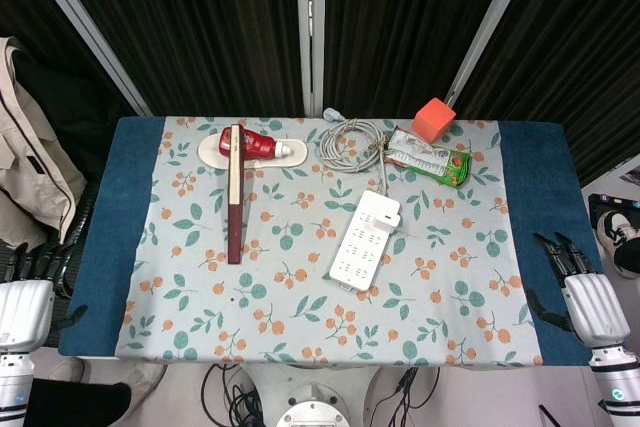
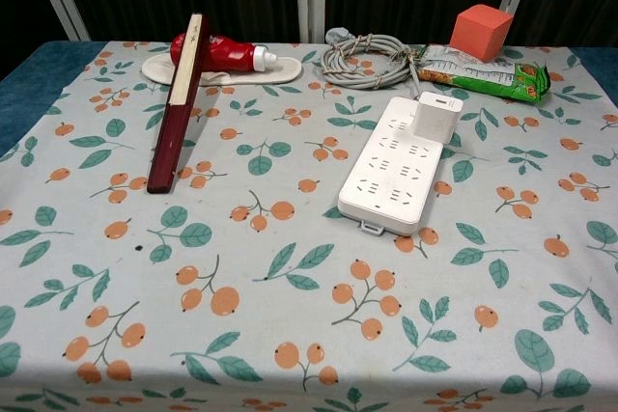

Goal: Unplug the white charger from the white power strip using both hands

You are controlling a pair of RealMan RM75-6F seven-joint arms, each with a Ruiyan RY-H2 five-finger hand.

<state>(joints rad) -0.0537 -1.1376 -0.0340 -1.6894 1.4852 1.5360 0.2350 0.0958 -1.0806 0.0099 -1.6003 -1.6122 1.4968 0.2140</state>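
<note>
While both arms wait at the near corners of the bench, I see my left robot hand just off the left edge and my right robot hand just off the right edge, each holding nothing with fingers loosely apart and well away from the work. The chest view shows neither of them.

Toward the middle of the floral cloth lies the white power strip, flat and angled, its near end pointing at me. At its far end the white charger stands upright, seated in a socket. I judge the strip a light, stiff plastic slab that would lift or slide on the cloth if pulled, so one robot hand should press down on its bare near half. The charger looks like a smooth, hard block, likely a little slippery; I would pinch its two broad faces low and pull straight up, since the prongs probably hold firmly.

Left of the strip a dark red ruler-like bar leans over a red tube. Beyond the charger lie the coiled grey cable, a green snack packet and an orange cube
</note>
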